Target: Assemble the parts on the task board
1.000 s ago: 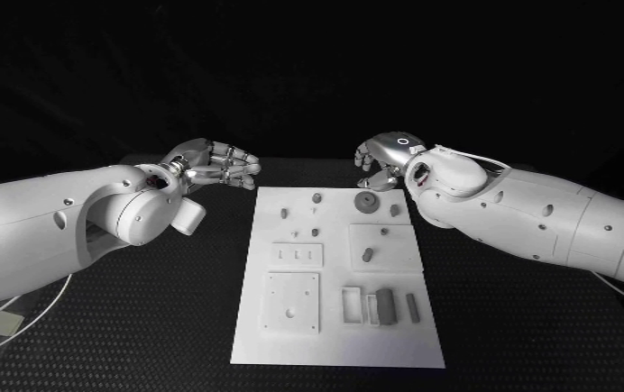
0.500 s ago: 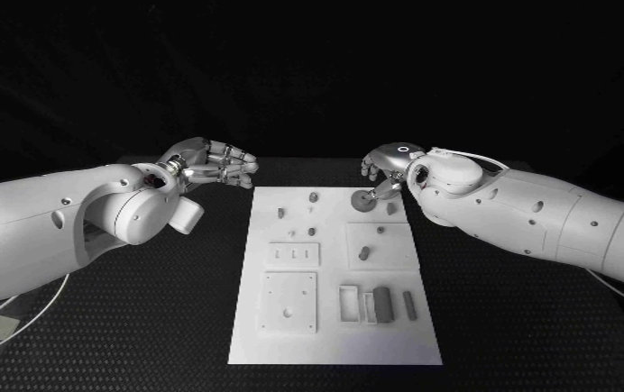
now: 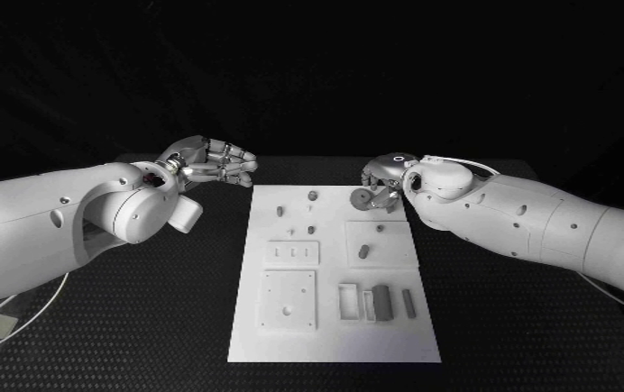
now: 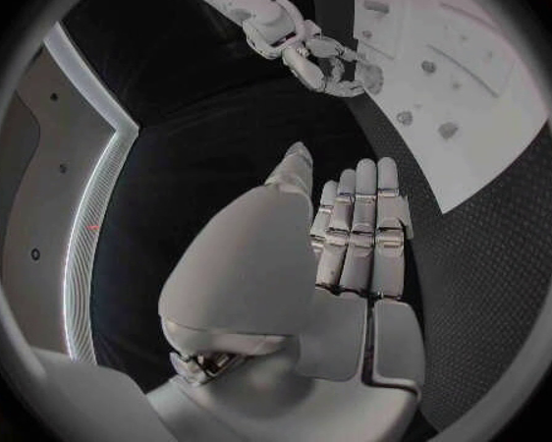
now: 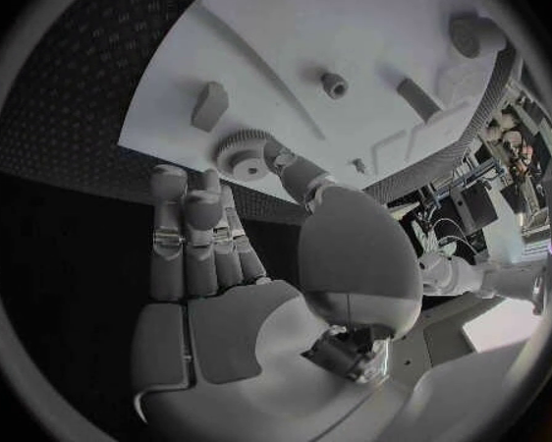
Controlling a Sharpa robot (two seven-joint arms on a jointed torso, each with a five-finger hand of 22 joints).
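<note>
One gear (image 3: 362,197), touching right robot hand (image 3: 385,176)

A robotics lab is showing itself here: a black textured tabletop (image 3: 156,320) is standing against dark surroundings, and a white task board (image 3: 332,342) with drilled holes and recessed sockets is lying at its middle. Past one tabletop edge, monitors and equipment (image 5: 478,192) are glowing on benches.
</note>
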